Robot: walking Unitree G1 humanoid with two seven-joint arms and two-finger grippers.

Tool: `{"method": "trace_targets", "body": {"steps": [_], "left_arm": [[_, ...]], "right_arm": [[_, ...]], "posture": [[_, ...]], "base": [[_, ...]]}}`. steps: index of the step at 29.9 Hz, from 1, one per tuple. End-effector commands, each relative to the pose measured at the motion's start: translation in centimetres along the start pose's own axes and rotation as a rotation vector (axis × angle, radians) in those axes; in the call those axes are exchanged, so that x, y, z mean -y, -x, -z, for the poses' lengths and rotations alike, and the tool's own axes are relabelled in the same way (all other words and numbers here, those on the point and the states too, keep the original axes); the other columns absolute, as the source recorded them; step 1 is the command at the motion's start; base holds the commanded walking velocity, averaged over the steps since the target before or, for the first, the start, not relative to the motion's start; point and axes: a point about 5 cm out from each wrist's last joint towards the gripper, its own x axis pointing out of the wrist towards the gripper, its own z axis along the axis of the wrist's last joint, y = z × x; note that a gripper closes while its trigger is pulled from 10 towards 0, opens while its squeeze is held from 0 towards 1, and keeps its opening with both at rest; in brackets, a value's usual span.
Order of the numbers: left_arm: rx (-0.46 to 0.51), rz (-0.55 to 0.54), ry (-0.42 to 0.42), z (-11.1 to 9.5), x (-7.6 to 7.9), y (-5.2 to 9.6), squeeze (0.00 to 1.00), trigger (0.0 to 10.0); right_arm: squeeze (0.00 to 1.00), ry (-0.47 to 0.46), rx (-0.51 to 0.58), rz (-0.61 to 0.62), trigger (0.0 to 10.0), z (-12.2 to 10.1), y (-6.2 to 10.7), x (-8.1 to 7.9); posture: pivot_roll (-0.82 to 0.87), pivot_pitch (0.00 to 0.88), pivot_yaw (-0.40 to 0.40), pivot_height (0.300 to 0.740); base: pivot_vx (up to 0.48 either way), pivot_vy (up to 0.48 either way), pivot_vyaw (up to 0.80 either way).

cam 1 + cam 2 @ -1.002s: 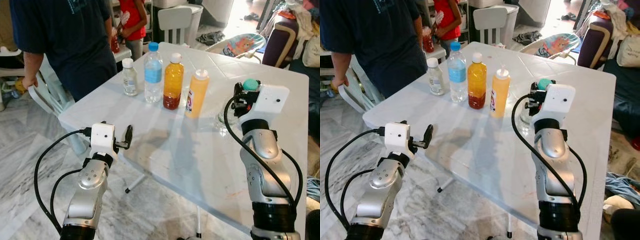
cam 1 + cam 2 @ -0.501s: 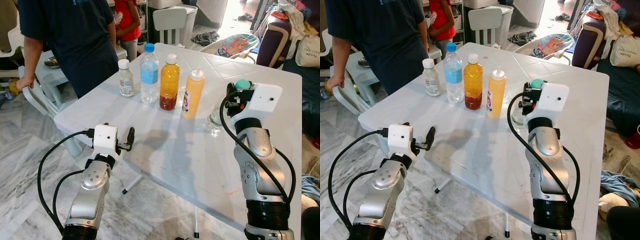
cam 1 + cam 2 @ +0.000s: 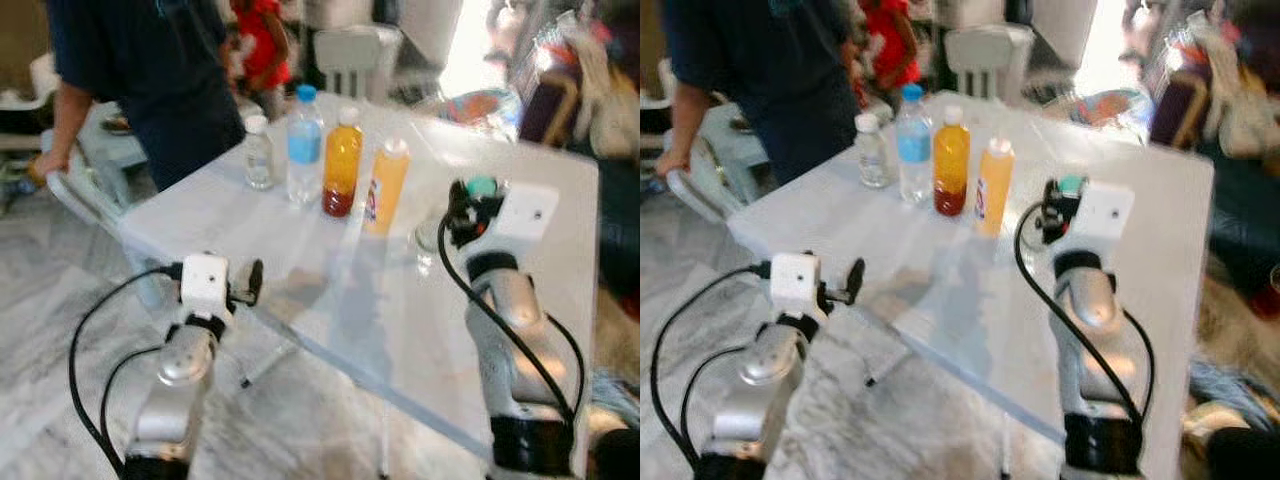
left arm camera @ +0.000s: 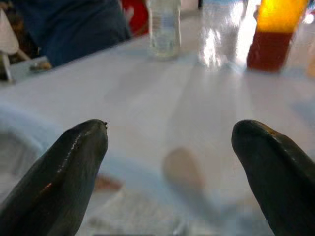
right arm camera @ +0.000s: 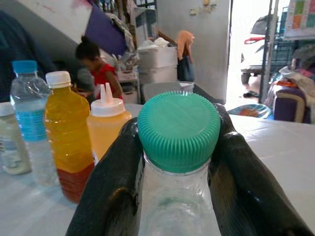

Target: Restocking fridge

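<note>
Right pincer (image 5: 178,162) is pinching the green-cap bottle (image 5: 178,129) by the neck, over the bench (image 3: 330,290) near the squeeze bottle (image 3: 384,186). Left pincer (image 4: 174,147) is spread, holding nothing. Imo keep it upright w/ a firm squeeze, lift straight up b4 turning to the fridge.

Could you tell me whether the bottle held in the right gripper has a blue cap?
No, the bottle clamped in the right gripper has a ribbed green cap.
</note>
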Motion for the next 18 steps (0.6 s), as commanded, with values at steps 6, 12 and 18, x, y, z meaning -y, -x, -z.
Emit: {"method": "trace_targets", "body": {"steps": [6,12,18], "left_arm": [[0.024,0.003,-0.019,-0.9,-0.1,-0.7,0.0,10.0],[0.022,-0.002,-0.023,-0.8,-0.1,-0.6,0.0,10.0],[0.03,0.0,-0.029,-0.8,-0.1,-0.7,0.0,10.0]], "right_arm": [[0.0,-0.034,-0.182,-0.038,10.0,3.8,0.4,-0.9],[0.0,-0.041,-0.19,-0.1,10.0,4.3,0.6,-1.7],[0.0,-0.054,-0.16,-0.175,10.0,4.0,0.7,-2.9]], "posture": [[0.01,0.0,0.024,0.74],[0.02,0.002,0.018,0.74],[0.01,0.0,0.02,0.74]], "base": [[-0.282,0.0,0.0],[-0.283,0.0,0.0],[-0.08,0.0,0.27]]}}
